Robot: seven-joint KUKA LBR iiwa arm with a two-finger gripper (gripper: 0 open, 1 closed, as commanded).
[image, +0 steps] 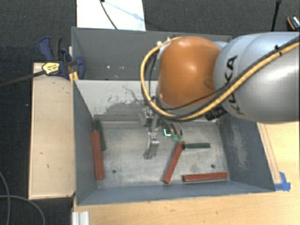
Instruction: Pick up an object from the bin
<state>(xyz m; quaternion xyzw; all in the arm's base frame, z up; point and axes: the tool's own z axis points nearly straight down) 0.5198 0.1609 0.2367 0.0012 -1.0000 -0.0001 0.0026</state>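
In the middle of the grey bin (117, 50), under the arm's (262, 78) orange cover (187, 71), the jaws hang low over a bare, scuffed patch of the floor. They show as one narrow grey metal piece pointing down. I cannot tell whether they are open or closed, or whether they touch the floor. Nothing is visible between them. The nearest thing is a slanted red stick (172, 163); its upper end lies just to the view's right of the jaws and its lower end points toward the front wall. A short dark green stick (197, 146) lies flat just right of that upper end. A second red stick (205, 176) lies along the front wall at the right. Well apart, by the left wall, a third red stick (98, 154) lies lengthwise with another dark green stick (99, 134) just beside its upper part.
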